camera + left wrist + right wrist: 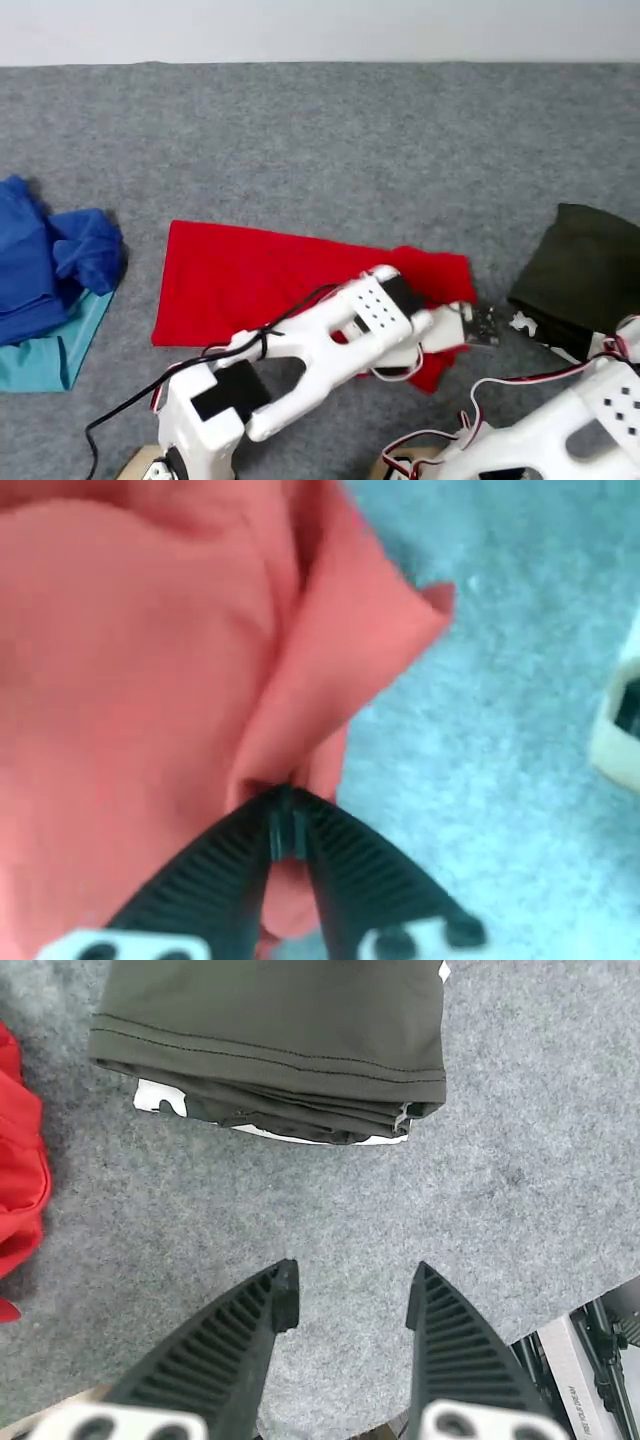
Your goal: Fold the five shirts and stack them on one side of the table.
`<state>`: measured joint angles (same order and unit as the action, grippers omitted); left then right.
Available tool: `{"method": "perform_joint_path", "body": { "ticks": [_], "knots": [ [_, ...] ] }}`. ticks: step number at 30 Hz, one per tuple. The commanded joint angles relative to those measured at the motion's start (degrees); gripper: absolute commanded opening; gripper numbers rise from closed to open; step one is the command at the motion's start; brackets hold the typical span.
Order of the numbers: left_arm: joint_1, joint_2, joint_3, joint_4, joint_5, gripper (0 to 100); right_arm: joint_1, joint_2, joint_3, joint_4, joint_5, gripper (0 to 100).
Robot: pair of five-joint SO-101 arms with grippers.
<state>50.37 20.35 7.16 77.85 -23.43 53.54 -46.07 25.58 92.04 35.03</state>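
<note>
High view: the red shirt [240,285] lies mid-table, flat on its left part and bunched at its right near corner.
Left gripper [285,810]: clenched on a fold of the red shirt at that bunched corner.
Right gripper [345,1300]: jaws parted, grasping nothing, over the bare grey table [330,140] just near of the dark folded shirt [585,265].
Done: seemingly only the dark shirt, folded at the right edge; white shows under its layers, print or second garment I cannot tell.
Left: the red fold in hand, then the blue heap [45,265] and teal shirt [50,355], crumpled at the far left.
Containers: shirts lie straight on the table; the dark pile looks like the gathering spot.
</note>
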Motion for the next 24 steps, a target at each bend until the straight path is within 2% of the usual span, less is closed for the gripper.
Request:
{"method": "perform_joint_path", "body": {
  "ticks": [1, 7, 14, 18, 24],
  "knots": [
    [-4.04, -0.35, -4.70, 0.44, -0.26, 1, 0.66, -1.01, -0.79, 0.40, 0.26, 18.7],
    [-11.52, -0.35, -6.73, -4.22, -0.62, 1, 0.40, -1.01, -0.79, 1.19, 0.35, 18.7],
    [-19.60, -0.35, -7.43, -9.85, -3.08, 9, 0.40, -1.01, -0.79, 1.19, 0.26, 18.7],
    [-19.69, -0.88, -11.21, -3.43, -3.16, 9, 0.40, -1.01, -0.79, 1.19, 0.26, 18.7],
    [-10.20, -0.97, -14.55, 8.70, -2.99, 9, 0.40, -1.01, -0.79, 1.19, 0.26, 18.7]
  ]
}}
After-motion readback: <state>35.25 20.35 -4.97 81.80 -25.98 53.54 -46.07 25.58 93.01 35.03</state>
